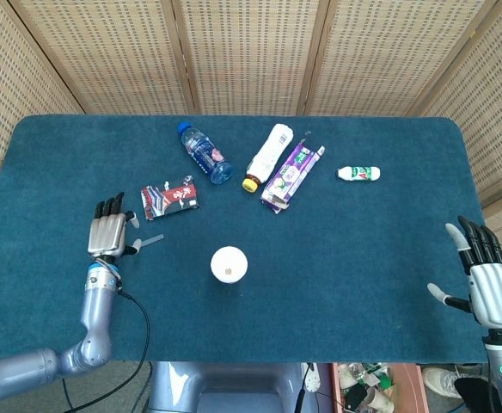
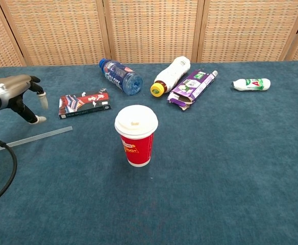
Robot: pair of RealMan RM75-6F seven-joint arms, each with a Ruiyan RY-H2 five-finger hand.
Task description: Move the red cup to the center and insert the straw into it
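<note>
The red cup (image 2: pixel 137 140) with a white lid (image 1: pixel 229 264) stands upright near the middle of the blue table. The clear straw (image 2: pixel 34 138) lies flat on the cloth to its left; in the head view only its right end (image 1: pixel 153 240) shows past my left hand. My left hand (image 1: pixel 109 231) hovers over the straw, palm down, fingers spread and holding nothing; the chest view shows that hand (image 2: pixel 17 94) above the straw. My right hand (image 1: pixel 487 284) hovers over the table's right edge, fingers spread and empty.
At the back lie a blue water bottle (image 1: pixel 204 152), a white bottle with a yellow cap (image 1: pixel 266 155), a purple carton (image 1: pixel 290 175), a small white bottle (image 1: pixel 359 173) and a dark snack packet (image 1: pixel 169 199). A black cable (image 2: pixel 3 173) trails from my left wrist.
</note>
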